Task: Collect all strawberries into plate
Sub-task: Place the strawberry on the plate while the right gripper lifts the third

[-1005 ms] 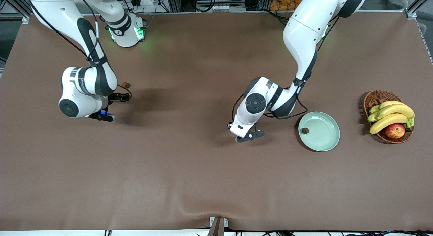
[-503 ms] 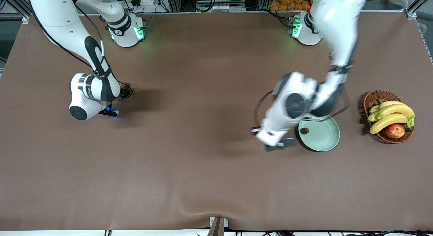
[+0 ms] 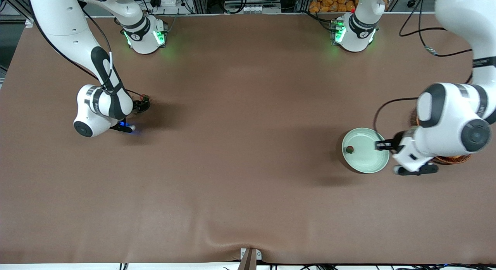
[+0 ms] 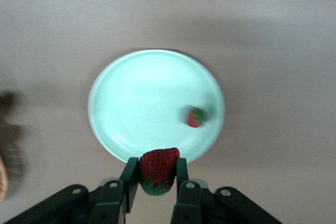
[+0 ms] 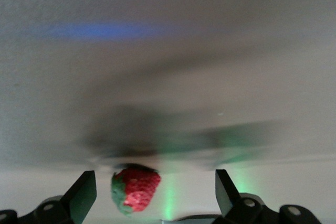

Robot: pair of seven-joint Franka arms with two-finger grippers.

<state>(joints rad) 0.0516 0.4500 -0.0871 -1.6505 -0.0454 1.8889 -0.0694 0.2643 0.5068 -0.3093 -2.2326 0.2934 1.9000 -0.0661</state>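
Observation:
The pale mint-green plate lies toward the left arm's end of the table, with one strawberry in it. My left gripper is over the plate's rim on the basket side, shut on a second strawberry. In the left wrist view the plate and the strawberry in it lie below the jaws. A third strawberry lies on the table toward the right arm's end. My right gripper is low beside it. In the right wrist view the gripper is open, with that strawberry between its fingers.
A brown wicker basket stands beside the plate toward the left arm's end, mostly hidden by the left arm's hand. The brown table cover has a raised fold near its front edge.
The left arm has swung from mid-table across the plate to its basket side, carrying its strawberry. The right gripper has come down closer to the strawberry on the table.

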